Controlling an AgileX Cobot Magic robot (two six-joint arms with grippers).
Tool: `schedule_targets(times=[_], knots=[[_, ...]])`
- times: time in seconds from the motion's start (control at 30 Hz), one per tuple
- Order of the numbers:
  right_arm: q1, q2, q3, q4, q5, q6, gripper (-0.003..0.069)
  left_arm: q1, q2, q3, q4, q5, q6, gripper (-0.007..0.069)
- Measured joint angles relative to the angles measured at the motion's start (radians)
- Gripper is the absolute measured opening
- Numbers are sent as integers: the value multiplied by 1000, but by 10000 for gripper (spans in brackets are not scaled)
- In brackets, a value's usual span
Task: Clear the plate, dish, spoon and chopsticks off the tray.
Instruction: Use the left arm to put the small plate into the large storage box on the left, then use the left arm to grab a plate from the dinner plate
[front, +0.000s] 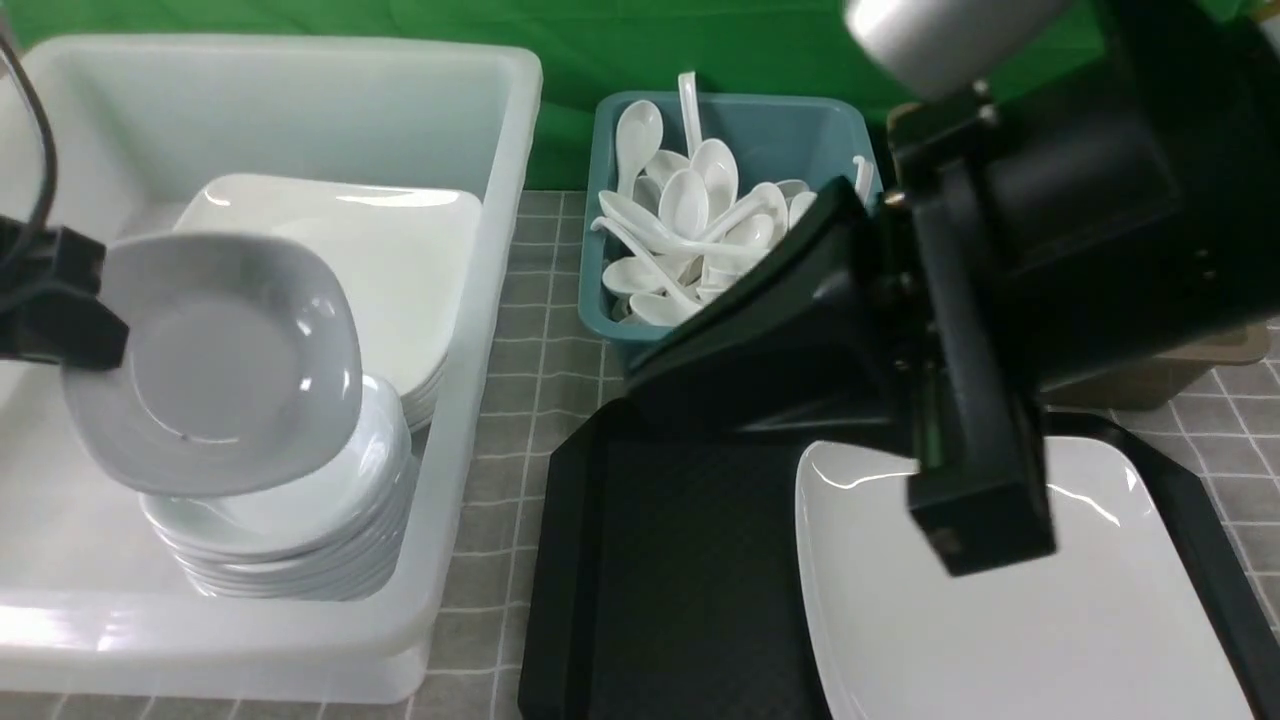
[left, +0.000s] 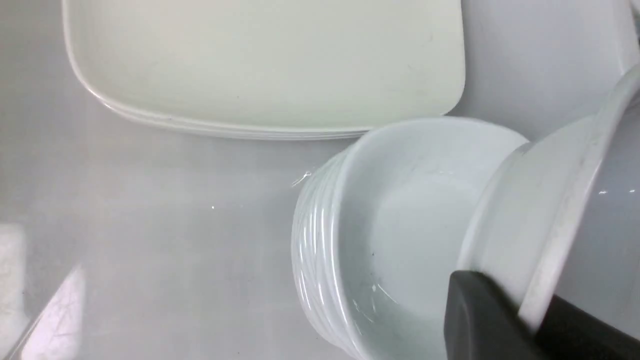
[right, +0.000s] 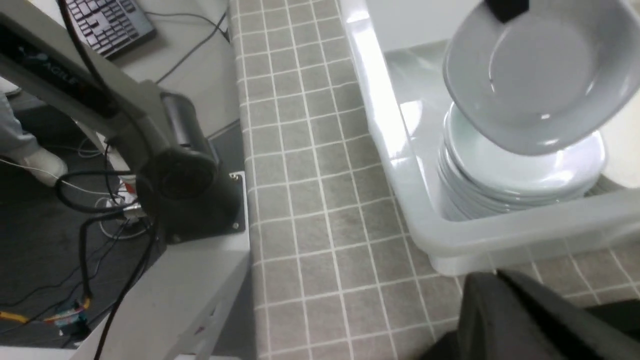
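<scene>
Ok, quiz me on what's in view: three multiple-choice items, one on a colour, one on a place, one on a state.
1. The tray is: A black, B red, C white.
2. The held dish hangs over: A the tray, B the white bin, C the floor.
3. That dish is: A level, B tilted, C upside down.

Answers: A, dark surface shows beside the plate. B, the left end effector holds it above the stacked dishes in the bin. B, its rim slopes and its hollow faces the front camera.
</scene>
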Motion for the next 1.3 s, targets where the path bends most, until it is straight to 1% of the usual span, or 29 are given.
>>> schedule_targets(times=[0.23,0.33,0.43,0.47,0.53,0.57,0.63,0.73,0.77,0.8,0.87,0.9,0.93,0.97,1.0,1.03,1.07,1.1,1.17,1.2,1.23,1.27,1.3], knots=[[5,7,-2,-4,-31,7,23,0,84,4,-17,-21,15,36],[5,7,-2,-6,-32,8,23,0,101,5,-17,-18,19,98],[5,7,-2,-20,-32,9,23,1,99,4,2,-21,20,232],[5,7,-2,-20,-30,9,23,1,99,4,4,-21,20,251],[5,4,-2,-83,-25,20,23,1,88,-15,35,-19,-7,370],[5,2,-2,-125,-24,48,23,1,81,-32,54,-19,-25,411],[5,-15,-2,-287,-22,139,23,1,64,-71,97,-19,-64,467],[-4,-50,-2,-487,-1,278,23,0,36,-126,133,-11,-100,484],[-14,-71,-2,-577,19,330,23,-6,21,-149,134,-7,-112,473],[-19,-82,-2,-630,31,357,23,-14,14,-159,132,-7,-116,465],[-42,-120,-2,-734,79,398,25,-74,-3,-183,122,-7,-126,388],[-61,-147,-2,-772,118,407,25,-150,-7,-192,114,-9,-130,281],[-78,-166,-2,-798,149,414,25,-233,-4,-194,110,-15,-136,197],[-103,-180,-2,-816,178,419,25,-311,3,-194,108,-25,-155,122],[-118,-187,-2,-820,202,423,25,-377,13,-194,108,-33,-181,81],[-123,-192,-2,-823,208,424,25,-377,14,-194,108,-36,-190,73],[-168,-204,-1,-830,246,431,25,-511,42,-197,113,-65,-255,34],[-185,-207,1,-834,262,435,25,-592,71,-205,126,-80,-297,20],[-245,-217,23,-837,266,438,25,-707,140,-234,168,-88,-342,9],[-270,-221,42,-837,266,443,25,-782,196,-254,198,-89,-369,7],[-318,-224,76,-837,266,452,25,-846,244,-282,230,-89,-397,5],[-318,-224,76,-837,266,455,23,-846,254,-287,235,-89,-402,5],[-367,-230,120,-837,266,469,22,-923,343,-336,266,-90,-438,6]])
